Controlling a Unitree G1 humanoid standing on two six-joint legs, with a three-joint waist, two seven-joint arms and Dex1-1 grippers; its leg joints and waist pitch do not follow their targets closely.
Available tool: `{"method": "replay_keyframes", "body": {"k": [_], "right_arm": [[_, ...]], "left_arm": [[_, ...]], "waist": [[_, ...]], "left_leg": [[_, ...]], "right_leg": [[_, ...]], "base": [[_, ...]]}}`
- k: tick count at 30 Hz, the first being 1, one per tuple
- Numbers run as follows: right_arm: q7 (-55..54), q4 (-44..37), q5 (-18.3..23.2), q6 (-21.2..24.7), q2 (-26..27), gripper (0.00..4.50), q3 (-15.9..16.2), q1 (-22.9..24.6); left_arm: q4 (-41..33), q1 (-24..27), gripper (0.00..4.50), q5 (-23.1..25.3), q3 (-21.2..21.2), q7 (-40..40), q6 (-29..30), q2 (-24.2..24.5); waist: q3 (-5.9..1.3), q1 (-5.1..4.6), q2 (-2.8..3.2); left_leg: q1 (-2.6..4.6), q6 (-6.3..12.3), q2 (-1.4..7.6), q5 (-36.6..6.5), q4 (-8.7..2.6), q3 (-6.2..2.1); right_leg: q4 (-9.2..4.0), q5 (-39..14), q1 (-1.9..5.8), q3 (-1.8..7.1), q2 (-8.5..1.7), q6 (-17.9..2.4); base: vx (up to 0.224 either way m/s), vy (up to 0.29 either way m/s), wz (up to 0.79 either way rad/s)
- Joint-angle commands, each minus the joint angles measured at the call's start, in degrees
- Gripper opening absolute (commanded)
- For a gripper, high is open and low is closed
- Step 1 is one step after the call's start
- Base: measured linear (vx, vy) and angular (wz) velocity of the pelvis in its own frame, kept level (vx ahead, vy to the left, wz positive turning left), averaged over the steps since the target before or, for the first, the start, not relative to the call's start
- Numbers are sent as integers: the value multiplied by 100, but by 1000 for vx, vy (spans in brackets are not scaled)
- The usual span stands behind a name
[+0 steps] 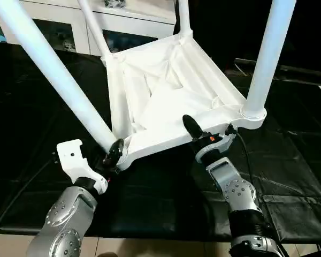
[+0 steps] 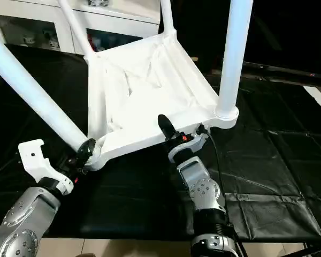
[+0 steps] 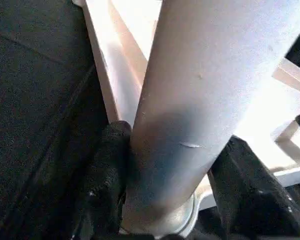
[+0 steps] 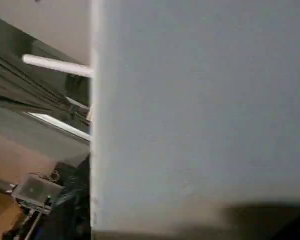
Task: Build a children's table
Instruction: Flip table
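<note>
Upside down over a black-covered work surface (image 1: 289,176), the white plastic tabletop (image 1: 166,101) is tilted, its ribbed underside facing up and its near edge lifted toward the robot while the far edge sits lower, in front of a white glass-door cabinet (image 1: 59,27). All four white tube legs stand in the round corner sockets and point upward: the near-left leg (image 1: 53,69) leans out strongly toward the upper left, the near-right leg (image 1: 265,59) rises almost straight from its socket collar (image 1: 253,115), and the two far legs (image 1: 93,24) climb out of the top of the picture. The left gripper (image 1: 115,152) is clamped on the near-left leg just above its socket; in the left wrist view its black fingers (image 3: 107,170) press against both sides of the tube (image 3: 205,100). The right gripper (image 1: 195,131) pinches the near rim of the tabletop between the two near corners, one black finger (image 2: 166,127) showing above the rim; the rim's broad white face lies close against the right wrist camera (image 4: 200,115)
</note>
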Motion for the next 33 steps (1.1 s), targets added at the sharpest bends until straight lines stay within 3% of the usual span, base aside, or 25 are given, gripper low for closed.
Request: {"method": "replay_keyframes", "body": {"k": [1,2,6,8,10,12,13,15,16,17,18,19,20,22,23,26,31,33], "right_arm": [[176,-154,-34,-170,211,219,64,-135],[165,-155,-35,-169,214,213,56,-142],[153,-208,-51,-199,250,202,47,-142],[163,-368,-238,-322,218,202,187,-96],[116,-543,-405,-413,145,200,276,-90],[44,-683,-430,-457,101,200,263,-86],[4,-745,-475,-502,69,200,267,-79],[-24,-780,-502,-527,50,200,270,-76],[-176,-961,-644,-690,-57,200,235,-63],[-244,-1019,-649,-767,-65,200,177,-69],[-317,-1075,-607,-779,-64,200,105,-80],[-392,-1141,-594,-789,-83,200,48,-85],[-458,-1221,-650,-826,-125,200,25,-81],[-496,-1291,-719,-843,-177,199,40,-71],[-650,-1499,-1038,-981,-377,199,90,-42],[-917,-1781,-1271,-1034,-589,198,76,-25],[-1160,-2060,-1588,-1032,-815,198,126,3],[-1408,-2305,-2075,-969,-1081,198,260,23]], "left_arm": [[-124,-128,217,-277,-213,-235,-130,-115],[-123,-133,217,-285,-202,-226,-121,-117],[-86,-118,217,-221,-178,-251,-174,-66],[-58,-92,217,-356,-75,-402,-233,-40],[-100,-68,287,-402,15,-654,-320,148],[-162,17,286,-581,89,-924,-251,313],[-186,94,293,-645,104,-1097,-220,436],[-200,143,307,-672,108,-1205,-206,519],[-379,487,321,-920,42,-1830,-56,900],[-442,595,327,-987,14,-1996,-8,1003],[-508,686,331,-1043,-10,-2128,40,1084],[-584,776,331,-1080,-43,-2252,73,1169],[-643,836,351,-1105,-79,-2352,92,1247],[-679,867,369,-1130,-109,-2430,90,1320],[-788,868,369,-1086,-225,-2539,42,1471],[-884,784,382,-1143,-278,-2636,0,1620],[-1002,659,439,-1199,-323,-2718,116,1741],[-1061,469,448,-1161,-360,-2704,202,1821]], "waist": [[-315,0,98],[-317,0,124],[-323,-2,106],[-321,-2,134],[-324,-2,133],[-356,4,134],[-366,12,186],[-350,-18,159],[-328,-19,194],[-332,-16,179],[-334,-16,221],[-323,-29,210],[-301,-22,235],[-282,-14,232],[-275,-15,231],[-272,-20,238],[-252,-13,249],[-266,-16,258]], "left_leg": [[54,-106,351,-157,-455,-105],[55,-115,351,-142,-454,-107],[38,-43,343,-45,-442,-102],[32,-46,341,-37,-442,-102],[42,-47,340,-37,-438,-103],[34,-28,318,210,-411,-103],[29,-10,314,346,-400,-101],[19,-6,304,288,-406,-81],[22,-19,311,79,-421,-82],[22,-29,315,46,-428,-75],[29,-50,313,28,-425,-76],[36,-63,320,-14,-435,-69],[64,-131,328,-173,-445,-58],[69,-194,329,-377,-464,-49],[56,-247,327,-476,-479,-61],[68,-336,326,-658,-491,-68],[46,-464,312,-932,-509,-71],[57,-488,302,-885,-502,-72]], "right_leg": [[-299,47,231,271,-467,-796],[-291,100,229,271,-463,-807],[-271,354,244,271,-453,-868],[-274,357,241,268,-452,-896],[-276,320,240,270,-449,-891],[-225,612,246,270,-442,-916],[-195,847,234,266,-427,-957],[-202,899,223,262,-399,-981],[-223,737,218,267,-412,-980],[-214,655,226,270,-412,-954],[-201,645,214,269,-410,-957],[-216,592,202,270,-401,-944],[-230,404,164,268,-386,-920],[-258,156,158,284,-388,-869],[-271,-14,171,286,-398,-814],[-284,-320,160,285,-395,-671],[-338,-824,142,295,-388,-441],[-332,-750,132,287,-365,-396]], "base": [[0,0,0],[0,0,0],[0,0,0],[0,0,0],[0,0,0],[0,0,0],[0,0,0],[0,0,0],[0,0,0],[0,0,0],[0,0,0],[0,0,0],[0,0,0],[0,0,0],[0,0,0],[0,0,0],[0,0,0],[0,0,0]]}}
